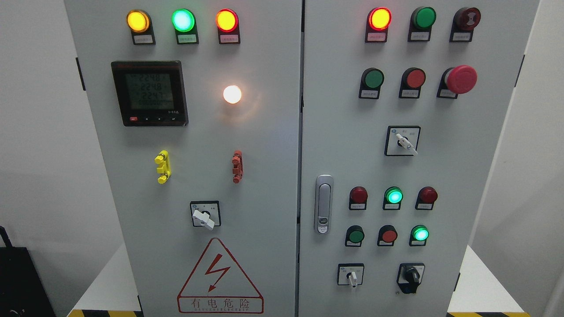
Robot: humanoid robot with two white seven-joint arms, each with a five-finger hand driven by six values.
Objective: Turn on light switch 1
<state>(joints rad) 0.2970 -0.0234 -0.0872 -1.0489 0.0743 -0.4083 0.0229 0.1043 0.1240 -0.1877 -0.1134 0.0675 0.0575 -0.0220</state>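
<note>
No robot hand in shot, so its grasp can't be judged. The grey cabinet (264,176) fills the view. A white rotary switch (204,218) sits at seven o'clock, its lever pointing to four o'clock; which switch is number 1 is unclear. White walls (39,132) flank it.

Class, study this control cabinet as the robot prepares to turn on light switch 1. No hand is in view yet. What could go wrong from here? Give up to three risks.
1. Wrong control: the white rotary switch on the left door resembles the selectors and on the right door, and the labels are unreadable.
2. A stray reach might knock the red emergency stop button.
3. The yellow clip and the red clip protrude above the switch and could snag fingers.
</note>
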